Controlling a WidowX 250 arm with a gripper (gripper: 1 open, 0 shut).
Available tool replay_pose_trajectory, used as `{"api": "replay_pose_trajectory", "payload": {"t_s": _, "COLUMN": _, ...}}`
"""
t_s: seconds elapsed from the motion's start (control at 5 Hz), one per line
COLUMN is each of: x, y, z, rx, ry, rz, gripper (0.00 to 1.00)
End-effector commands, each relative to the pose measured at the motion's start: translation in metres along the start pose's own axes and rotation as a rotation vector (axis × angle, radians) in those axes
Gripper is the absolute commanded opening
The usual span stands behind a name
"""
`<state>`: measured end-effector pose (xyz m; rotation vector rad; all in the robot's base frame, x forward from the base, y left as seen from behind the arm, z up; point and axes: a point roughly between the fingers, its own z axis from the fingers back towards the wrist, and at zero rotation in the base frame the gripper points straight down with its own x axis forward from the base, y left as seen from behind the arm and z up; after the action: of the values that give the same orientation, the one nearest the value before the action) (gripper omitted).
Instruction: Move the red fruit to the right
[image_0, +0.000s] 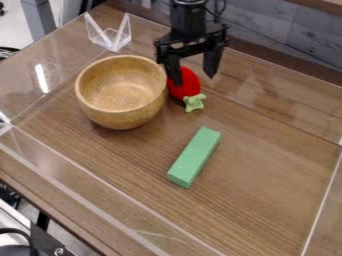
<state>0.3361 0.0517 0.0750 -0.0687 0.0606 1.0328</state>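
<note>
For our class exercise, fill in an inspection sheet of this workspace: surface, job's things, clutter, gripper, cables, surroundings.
Surface: brown wooden table, lighter edge strips along its borders.
Job's things: red fruit with its green leafy cap, close by the right side of the wooden bowl as pictured.
Clutter: wooden bowl, nothing seen in it; green block lying nearer the camera; clear angular object behind the bowl.
Gripper: black gripper, open, over the red fruit; whether it touches cannot be told.
Cables: dark cables off the table, lower left corner.
Surroundings: pale floor at upper left; no people seen.
</note>
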Motion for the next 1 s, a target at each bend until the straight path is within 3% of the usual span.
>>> {"api": "replay_pose_trajectory", "payload": {"t_s": 0.0, "x": 0.01, "y": -0.004, "z": 0.032, "rx": -0.082, "ry": -0.069, "rz": -0.027, "gripper": 1.0}}
{"api": "replay_pose_trajectory", "payload": {"t_s": 0.2, "x": 0.011, "y": -0.001, "z": 0.028, "rx": -0.079, "ry": -0.065, "rz": -0.043, "gripper": 1.0}}
{"api": "replay_pose_trajectory", "payload": {"t_s": 0.8, "x": -0.01, "y": -0.003, "z": 0.003, "rx": -0.082, "ry": -0.058, "rz": 0.14, "gripper": 1.0}}
